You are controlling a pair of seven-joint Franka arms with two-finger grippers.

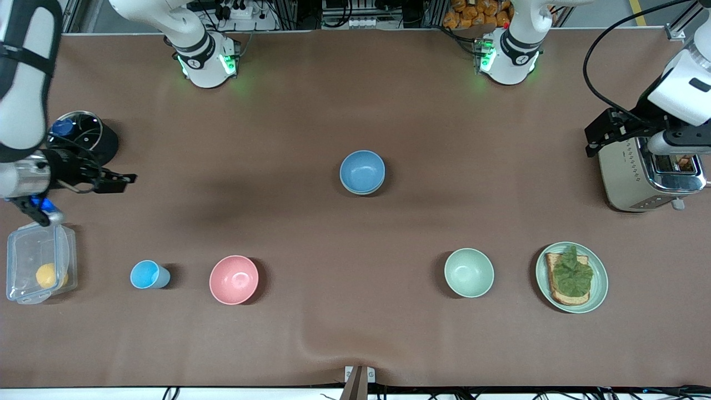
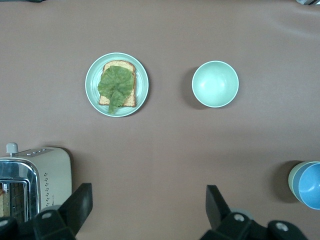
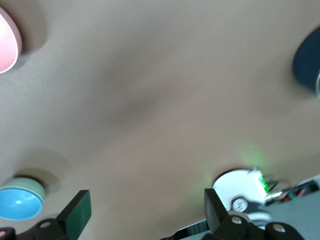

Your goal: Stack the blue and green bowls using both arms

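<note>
The blue bowl (image 1: 362,171) stands at the middle of the table, nested inside the pale green bowl, whose rim shows around it in the left wrist view (image 2: 292,181) and the right wrist view (image 3: 31,188). The blue bowl also shows in the left wrist view (image 2: 310,187) and the right wrist view (image 3: 15,206). My left gripper (image 1: 591,141) is open and empty over the toaster at the left arm's end of the table. My right gripper (image 1: 119,180) is open and empty at the right arm's end, beside a black pot. Both are far from the bowls.
A mintier green bowl (image 1: 469,272) stands alone nearer the front camera, beside a green plate (image 1: 600,289) with toast and lettuce. A toaster (image 1: 639,183), a pink bowl (image 1: 234,279), a light-blue cup (image 1: 147,274), a clear box (image 1: 33,244) and a black pot (image 1: 83,133) also stand here.
</note>
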